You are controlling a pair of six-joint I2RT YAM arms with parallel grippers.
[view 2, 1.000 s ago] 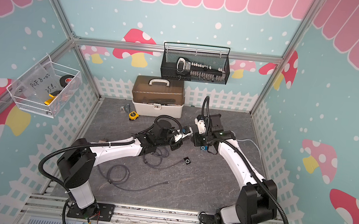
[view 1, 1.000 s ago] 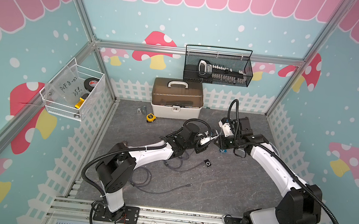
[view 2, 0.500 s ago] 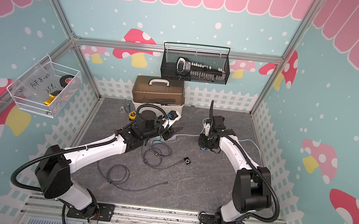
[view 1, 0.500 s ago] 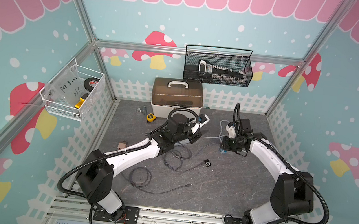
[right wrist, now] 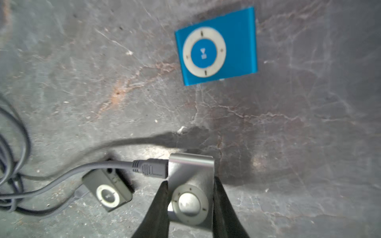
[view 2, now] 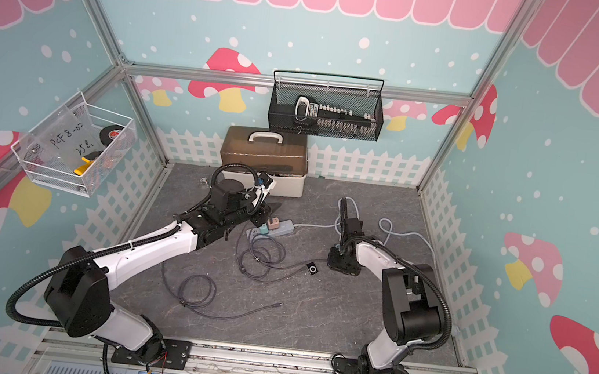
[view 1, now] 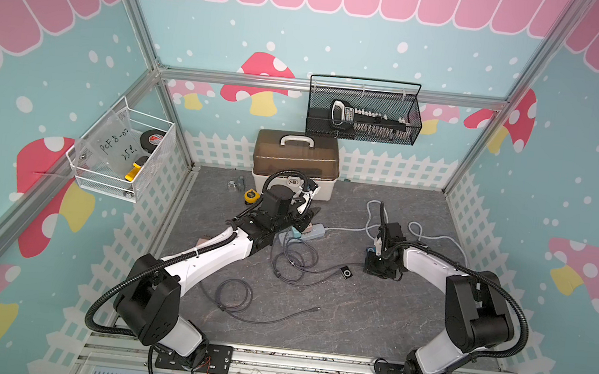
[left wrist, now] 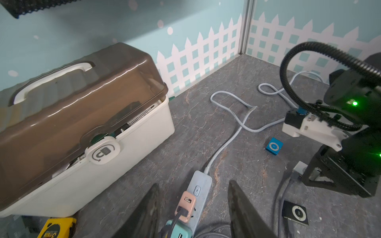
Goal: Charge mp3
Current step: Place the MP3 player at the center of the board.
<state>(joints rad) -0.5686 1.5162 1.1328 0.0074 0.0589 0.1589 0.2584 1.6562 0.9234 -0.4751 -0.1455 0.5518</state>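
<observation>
Your right jaws pinch the silver mp3 player (right wrist: pixel 190 171), a grey cable (right wrist: pixel 82 167) plugged into its side, near the blue mp3 player (right wrist: pixel 216 46) on the tabletop (right wrist: pixel 288 144). Your left jaws stand spread over the power strip (left wrist: pixel 201 185) and its pink charger (left wrist: pixel 185 206).

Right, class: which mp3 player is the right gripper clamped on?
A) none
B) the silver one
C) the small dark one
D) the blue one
B: the right wrist view shows the right gripper closed on the silver player, a cable plug in its side; the blue player and dark player lie apart from it.
</observation>
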